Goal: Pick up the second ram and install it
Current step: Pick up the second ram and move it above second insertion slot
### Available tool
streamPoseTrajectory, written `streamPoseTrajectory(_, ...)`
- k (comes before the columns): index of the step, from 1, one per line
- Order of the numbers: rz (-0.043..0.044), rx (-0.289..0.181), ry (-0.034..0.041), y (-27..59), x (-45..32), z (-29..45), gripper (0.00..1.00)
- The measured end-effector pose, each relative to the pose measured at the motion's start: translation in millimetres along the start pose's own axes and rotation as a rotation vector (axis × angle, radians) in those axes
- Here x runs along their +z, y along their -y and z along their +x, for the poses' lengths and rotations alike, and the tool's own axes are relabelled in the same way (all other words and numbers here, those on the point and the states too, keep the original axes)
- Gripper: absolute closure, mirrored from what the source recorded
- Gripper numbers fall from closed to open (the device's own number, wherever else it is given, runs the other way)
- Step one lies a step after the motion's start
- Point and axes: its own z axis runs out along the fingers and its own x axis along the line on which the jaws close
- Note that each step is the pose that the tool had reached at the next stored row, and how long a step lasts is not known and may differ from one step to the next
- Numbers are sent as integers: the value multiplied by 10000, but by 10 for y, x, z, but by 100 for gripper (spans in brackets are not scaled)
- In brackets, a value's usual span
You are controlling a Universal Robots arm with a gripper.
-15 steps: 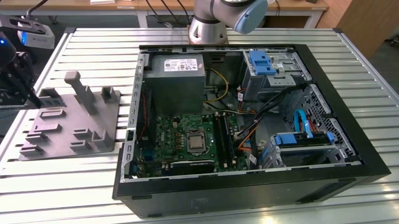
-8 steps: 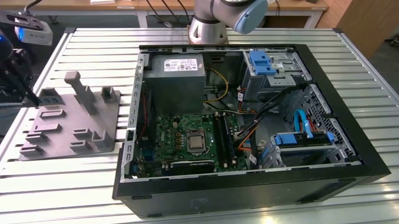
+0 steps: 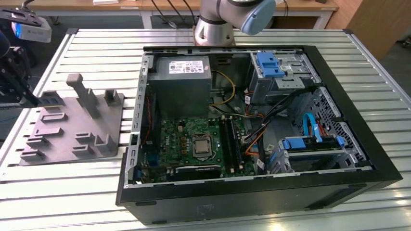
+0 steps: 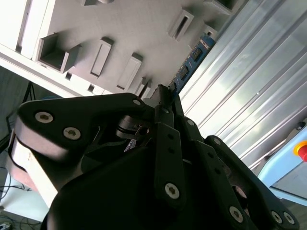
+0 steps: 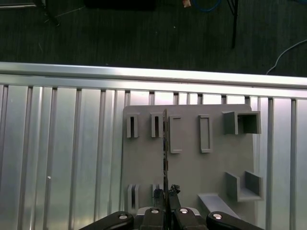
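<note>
one ram (image 4: 192,62) pinched in hand (image 4: 163,94) over grey holder block (image 4: 120,28)

- Looks like a robotics lab or workshop, not a home.
- Has a ribbed aluminium tabletop (image 3: 57,192) built of long slats, with a robot arm's base (image 3: 215,26) standing at its far edge.
- Carries an opened desktop computer case (image 3: 257,204), motherboard (image 3: 173,139) bared, beside a grey moulded holder block (image 3: 70,125).
- Shows wooden desks (image 3: 96,6) behind, loose cables (image 5: 234,24) on a dark floor (image 5: 96,38), and a red push button (image 4: 302,151) on a pale blue box.
</note>
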Motion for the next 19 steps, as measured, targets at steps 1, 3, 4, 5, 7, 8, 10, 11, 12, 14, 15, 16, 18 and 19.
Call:
streamPoseTrajectory(1,0,0,0,0,-11,0,86)
streamPoseTrajectory(3,0,0,0,-1,-34,-1,86)
streamPoseTrajectory(4,-1,0,-1,-1,-45,-1,86)
streamPoseTrajectory(5,-1,0,0,-2,-56,-1,86)
streamPoseTrajectory(7,0,0,0,-2,-76,-2,86)
streamPoseTrajectory(8,-1,0,0,-3,-87,-2,86)
streamPoseTrajectory(10,-1,0,0,-4,-109,-3,86)
streamPoseTrajectory(11,-1,0,0,-4,-119,-3,86)
streamPoseTrajectory(12,-1,0,0,-4,-129,-3,86)
streamPoseTrajectory(14,0,0,0,-5,-148,-4,86)
streamPoseTrajectory(15,0,0,1,-5,-157,-4,86)
streamPoseTrajectory(16,0,0,0,-6,-166,-4,86)
streamPoseTrajectory(18,-1,0,0,-6,-184,-5,86)
streamPoseTrajectory(19,0,0,0,-6,-192,-5,86)
